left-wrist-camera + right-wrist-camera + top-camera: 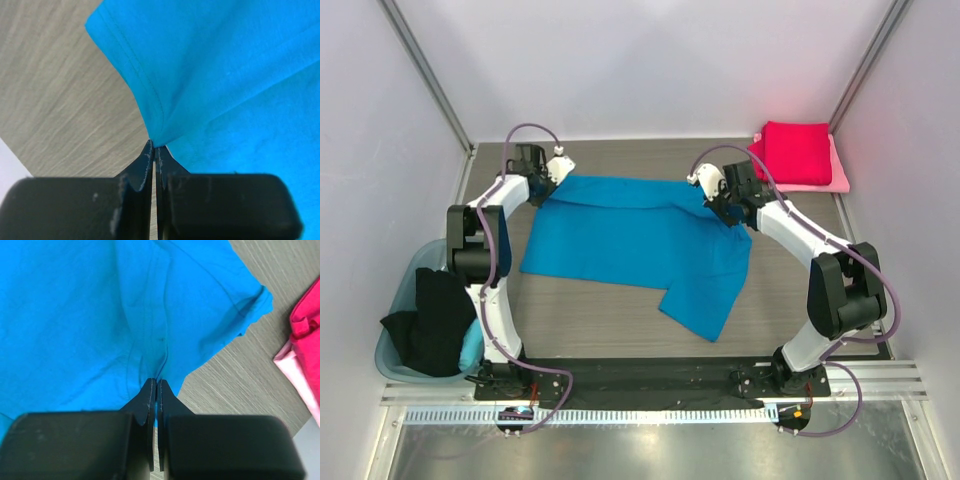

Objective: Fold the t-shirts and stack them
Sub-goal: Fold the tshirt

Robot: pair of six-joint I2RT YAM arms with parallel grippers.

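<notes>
**Both grippers clamped on the far edge of the bright blue t-shirt**

1. Locate the bright blue t-shirt. It lies spread on the wood-grain table between the two arms. One lobe of cloth reaches toward the near edge on your right.

2. Check the left gripper. Its two fingers are pressed together with no visible gap. A stitched hem of the blue shirt is pinched at their tips, and the cloth fans out from the pinch in a raised fold. In the top view this grip is at the shirt's far-left corner.

3. Check the right gripper. Its fingers also meet. Blue cloth with a seam line runs straight into the tips and is clamped there. A hemmed sleeve end lies on the table just to the right of the pinch. In the top view this grip is at the shirt's far-right corner.

4. Note the stack in the far-right corner of the table. A folded crimson t-shirt rests on a folded pale pink t-shirt, whose edge shows along the right and near sides. The stack lies near the right gripper and does not touch the blue shirt.

5. Note the teal tub beside the left arm's base. Black cloth, apparently a black t-shirt, is draped over its rim. The cloth is too crumpled here for you to confirm its shape.
</notes>
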